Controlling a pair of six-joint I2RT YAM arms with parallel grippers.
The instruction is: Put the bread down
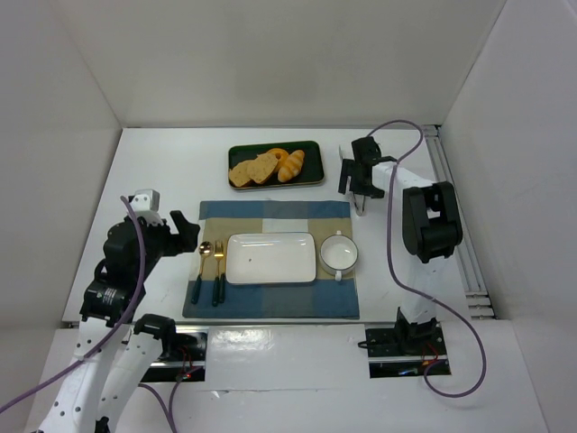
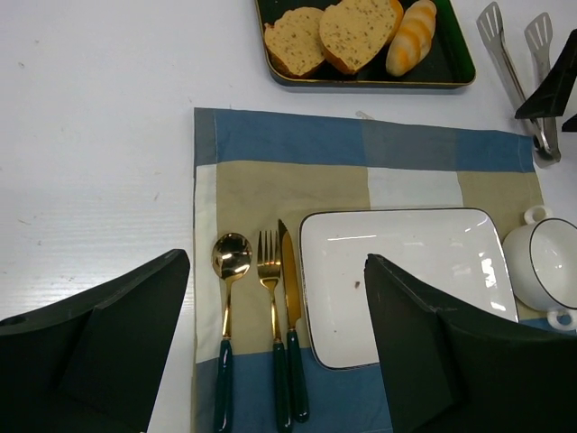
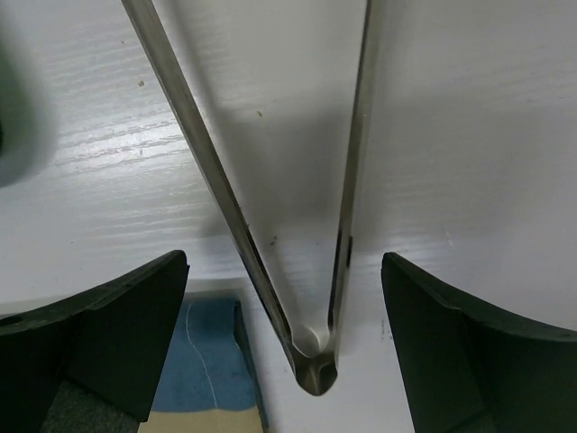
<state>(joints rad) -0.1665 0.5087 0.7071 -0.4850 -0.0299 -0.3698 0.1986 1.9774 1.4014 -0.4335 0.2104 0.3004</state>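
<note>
Mat: spread mid-bench toward the near edge; a drop short of the plate would be taken by this cloth.
Tray: set centrally toward the far edge; its raised rim could be caught by the tongs on entry, and the tray shoved.
Plate: on the mat, bare, judged the target; the cup just beside it on the right could be clipped on the carry.
Left gripper: held just left of the mat, fingers spread wide, nothing grasped.
Right gripper: poised low toward the right edge, fingers parted either side of the tongs' hinge end, no pad seen touching metal.
Tongs: flat on the bench just right of the tray, hinge toward the near edge by the mat's far right corner, tips toward the far edge. If clamped so close to the hinge, weak closing at the tips or a swivel in the grasp is to be feared.
Toast: laid left of the bread, touching it; it could be dragged or pinched along.
Bread: in the tray's right part. Long axis run roughly near-to-far, far end leaned toward the right edge, near end toward the left. Being rounded and ridged, it could be squirted out if pinched by its tapered ends; a pinch across the middle is judged safer.
</note>
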